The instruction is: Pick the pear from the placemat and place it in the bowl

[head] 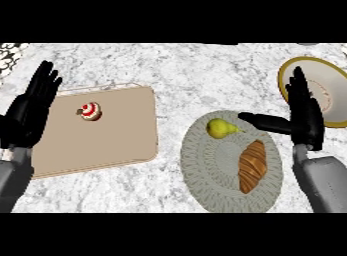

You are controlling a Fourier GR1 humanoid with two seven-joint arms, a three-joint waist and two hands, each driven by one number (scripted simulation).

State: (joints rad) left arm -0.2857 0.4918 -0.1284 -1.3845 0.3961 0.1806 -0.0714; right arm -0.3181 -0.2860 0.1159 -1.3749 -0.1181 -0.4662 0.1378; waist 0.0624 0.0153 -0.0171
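- Looking down from the head view, we find the pear point(220, 128) lying on the round grey placemat point(213, 172), near its upper edge. A croissant point(252, 166) lies just beside it, toward the lower right.
- We judge the step in hand to be the approach. Our right robot hand point(306, 112) stands just right of the pear, fingers straight and up, with the thumb stretched out toward the fruit. It clasps nothing, and we cannot tell whether the thumb tip touches the pear.
- Our left robot hand point(32, 107) rests open, fingers up, near the view's left edge, over the end of a tan board point(113, 135) that carries a small cupcake point(89, 111).
- The next move, as we judge it, calls for bringing the right robot hand over the pear and curling round it without nudging the croissant.
- The bowl point(342, 95) sits at the upper right, partly behind the right fingers and close to the view's right edge. The way from pear to bowl looks short, though the fruit must clear the near rim.
- Bare tabletop point(191, 70) lies open between board and placemat and beyond both, so we see room to lift and swing right.
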